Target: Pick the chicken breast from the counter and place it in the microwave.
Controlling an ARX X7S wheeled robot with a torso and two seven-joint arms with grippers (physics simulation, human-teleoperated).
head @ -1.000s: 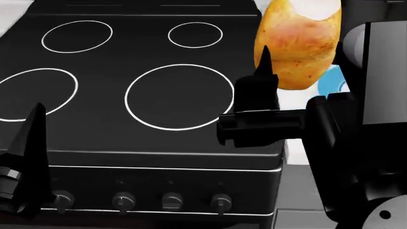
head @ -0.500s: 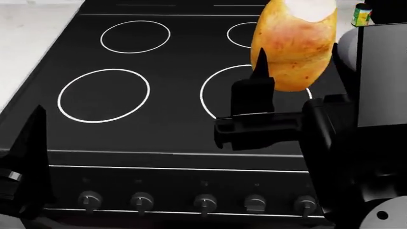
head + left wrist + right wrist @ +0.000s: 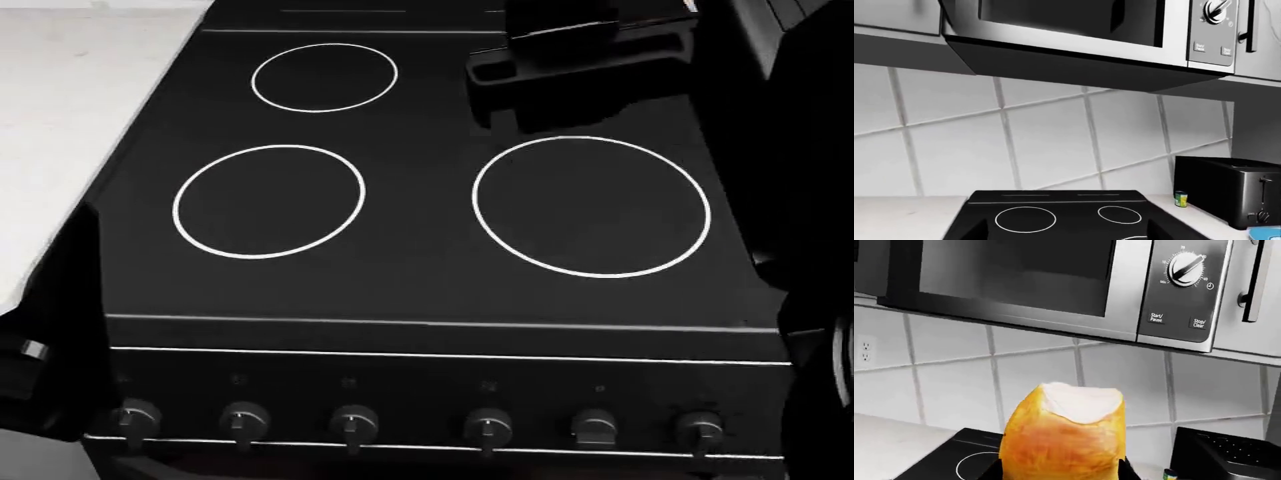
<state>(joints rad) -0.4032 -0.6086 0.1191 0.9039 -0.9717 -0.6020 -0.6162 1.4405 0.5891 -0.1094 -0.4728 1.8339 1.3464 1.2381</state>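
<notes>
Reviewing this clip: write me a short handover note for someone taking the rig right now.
Right gripper: shut on the chicken breast, held up in front of the tiled wall, below the microwave.
Left gripper: fingers not clearly shown, state unclear; its camera looks over the stovetop toward the microwave.
Done: chicken is picked up, off the counter.
Left: the microwave door looks closed, so open it, put the chicken inside, and release.
Nearby: toaster and small can to the right of the stove.
</notes>
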